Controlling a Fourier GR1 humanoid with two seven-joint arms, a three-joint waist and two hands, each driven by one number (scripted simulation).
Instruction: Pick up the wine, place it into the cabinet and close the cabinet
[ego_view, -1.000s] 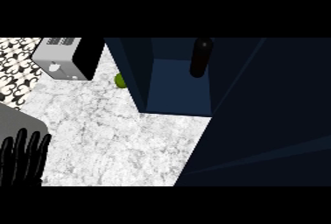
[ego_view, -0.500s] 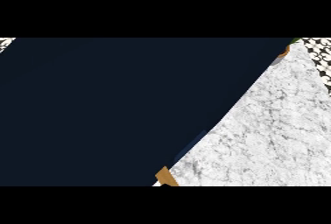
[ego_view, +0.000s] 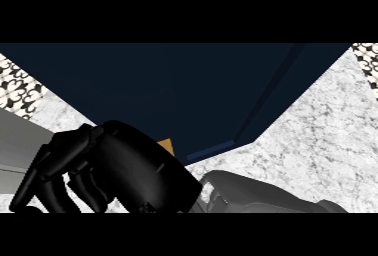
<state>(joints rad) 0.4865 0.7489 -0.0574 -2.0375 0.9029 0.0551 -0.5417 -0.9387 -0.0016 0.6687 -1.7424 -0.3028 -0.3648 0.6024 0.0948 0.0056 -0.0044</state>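
Navy cabinet (ego_view: 177, 90) fills the upper view above the marble table (ego_view: 317, 135); right robot hand (ego_view: 111, 170) hangs clenched, grasping nothing.

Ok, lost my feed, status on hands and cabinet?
One black hand low left, fingers curled, the right hand. Dark blue cabinet fills the top. Wine not visible. Marble counter at right.

A large dark navy cabinet door (ego_view: 177, 90) fills the upper middle of the head view, its panelled edge running diagonally down to a corner near the centre. White marbled surface (ego_view: 325, 135) shows to its right and lower left. A black hand (ego_view: 122, 172) looms at the lower left, its fingers (ego_view: 52, 175) curled downward. A grey forearm (ego_view: 258, 197) lies beside it. Patterned tiles (ego_view: 18, 90) appear at the left edge.
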